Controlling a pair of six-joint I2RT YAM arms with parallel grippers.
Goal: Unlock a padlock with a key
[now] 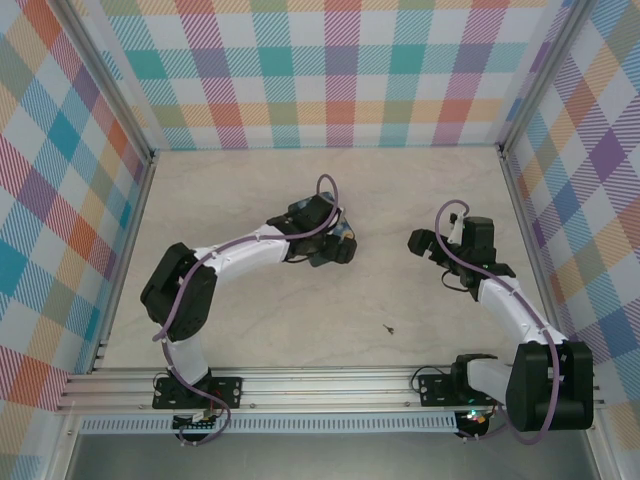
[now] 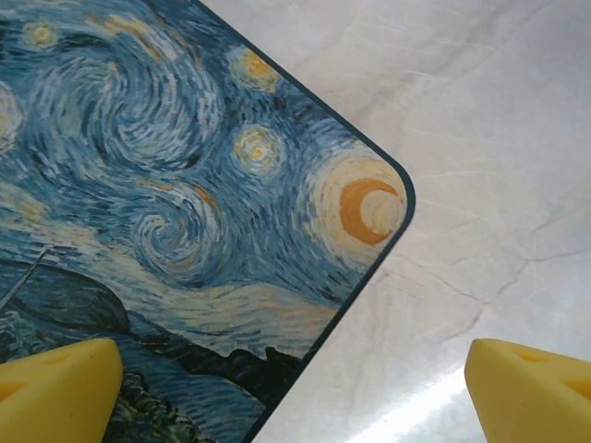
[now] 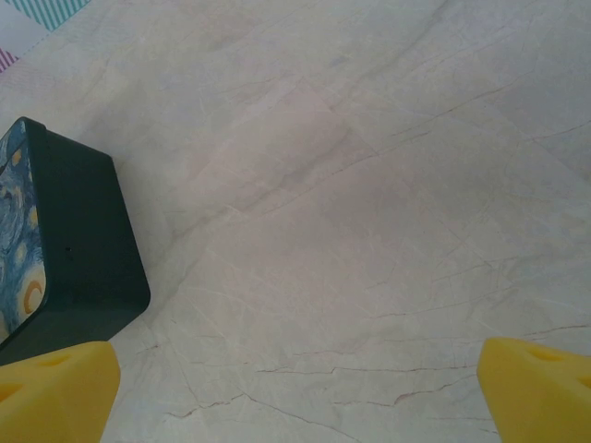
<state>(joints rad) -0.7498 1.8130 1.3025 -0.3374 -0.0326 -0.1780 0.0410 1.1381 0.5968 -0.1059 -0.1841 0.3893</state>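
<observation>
Nearest to us, a metal rail (image 1: 320, 385) runs along the near edge of the table (image 1: 300, 330). A little farther in, right of centre, we see a tiny dark sliver on the bare marbled top, which we take for the key (image 1: 388, 327). It lies alone, well apart from both grippers.

Farther still, about mid-table, the left gripper (image 1: 335, 250) hangs over the starry-night tin (image 2: 185, 185). Through its wrist camera we see its yellow fingertips (image 2: 55, 392) spread wide, one above the painted lid and one above the bare table. The tin's rounded corner sits between them, and nothing is held.

To the right, about level with it, the right gripper (image 1: 422, 242) points left toward the tin. Its fingers are likewise wide apart and empty, and the tin's dark side shows at the left of its wrist view.

Beyond stand the checked walls (image 1: 330, 70).
</observation>
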